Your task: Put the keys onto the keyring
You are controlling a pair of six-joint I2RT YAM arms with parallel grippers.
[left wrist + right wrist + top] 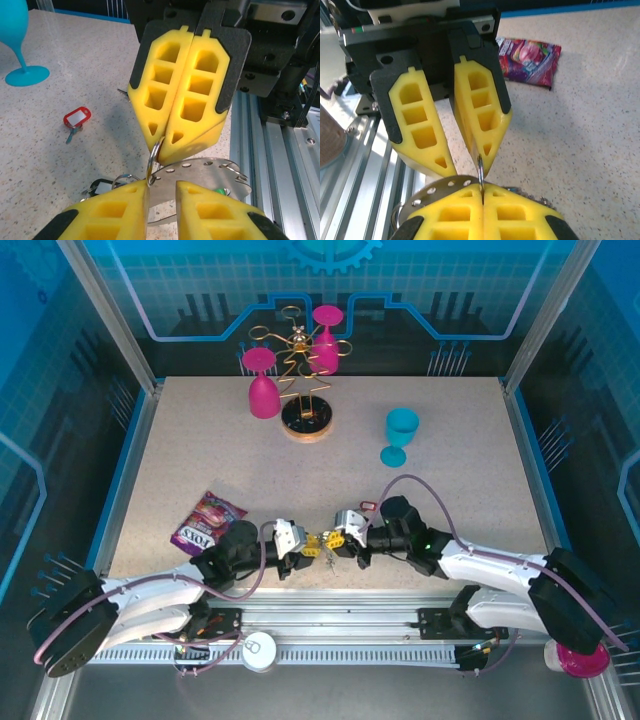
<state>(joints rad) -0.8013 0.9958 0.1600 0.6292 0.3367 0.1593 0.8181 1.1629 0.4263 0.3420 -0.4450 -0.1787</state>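
Steadiness mattered: the right gripper (481,189) was clamped on the split ring (480,172) of the keyring (200,175), at the table's (450,490) six o'clock. The left gripper (162,187) stood parted, seemingly holding nothing. The red key (76,118) lay loose at their one o'clock and probably needed fetching next.

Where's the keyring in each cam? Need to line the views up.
Top external: keyring low centre, where the two arms' tips meet; too small for detail.
Left wrist: keyring is the grey perforated plate, low and right of centre.
Right wrist: keyring near the bottom edge, left of centre.
Shared landmark: right gripper, shut on a split ring right at the plate.
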